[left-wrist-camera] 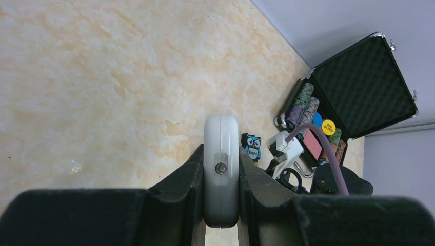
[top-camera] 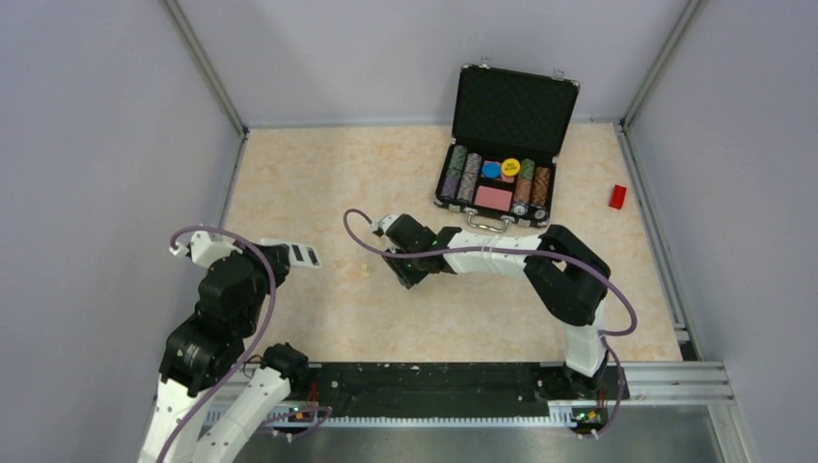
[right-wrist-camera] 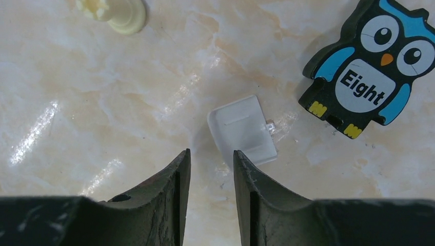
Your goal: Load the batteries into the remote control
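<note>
Fingers (left-wrist-camera: 180, 187) of left gripper (left-wrist-camera: 221, 156) clamping remote control (left-wrist-camera: 221, 133); right gripper (right-wrist-camera: 211, 156) hovering, parted.
Probably needing centring over the battery cover (right-wrist-camera: 242, 132).

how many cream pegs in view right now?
1. The cream peg lies on the table, beyond and to the left of the right gripper in its wrist view, well apart from the owl toy. More may be hidden under the arms.
</note>
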Motion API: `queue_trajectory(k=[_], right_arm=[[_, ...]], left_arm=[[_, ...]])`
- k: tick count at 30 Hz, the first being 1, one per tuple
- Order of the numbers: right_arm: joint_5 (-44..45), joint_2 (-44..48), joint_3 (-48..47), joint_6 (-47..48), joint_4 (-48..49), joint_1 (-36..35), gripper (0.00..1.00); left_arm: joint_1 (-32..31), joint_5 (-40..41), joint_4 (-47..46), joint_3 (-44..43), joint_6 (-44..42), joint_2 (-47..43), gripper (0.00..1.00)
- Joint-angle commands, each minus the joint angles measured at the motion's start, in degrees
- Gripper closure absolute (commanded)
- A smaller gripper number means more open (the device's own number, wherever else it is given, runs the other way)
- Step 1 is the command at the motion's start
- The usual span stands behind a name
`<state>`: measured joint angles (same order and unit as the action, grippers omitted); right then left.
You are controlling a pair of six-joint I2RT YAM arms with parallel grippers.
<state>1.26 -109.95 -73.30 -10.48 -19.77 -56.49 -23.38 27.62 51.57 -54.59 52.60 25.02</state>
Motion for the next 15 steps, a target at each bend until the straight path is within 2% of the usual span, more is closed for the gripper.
queue_trajectory(k=[1,8,10,13,15], right_arm=[[1.65,-2.66,-4.00,2.11,-0.76,-1.20,0.67],[3.11,-5.38,-5.02,2.92,-1.36,-1.77,0.75],[4.06,-5.78,-5.44,2.01,-2.20,-1.76,0.81],[4.66,-5.09,-6.11,-1.20,-3.99,-1.70,1.00],[4.60,-3.98,-6.24,-3.92,-4.63,-1.65,1.00]], left_arm=[[0.11,1.17,-2.28,-2.36,-0.47,1.44,1.00],[0.11,1.05,-2.35,-2.19,-0.65,0.51,1.00],[0.09,0.81,-2.22,-2.19,-0.65,0.28,1.00],[0.08,0.06,-2.49,-2.34,-0.74,-0.16,1.00],[0.08,-0.30,-2.46,-2.37,-0.74,-0.50,1.00]])
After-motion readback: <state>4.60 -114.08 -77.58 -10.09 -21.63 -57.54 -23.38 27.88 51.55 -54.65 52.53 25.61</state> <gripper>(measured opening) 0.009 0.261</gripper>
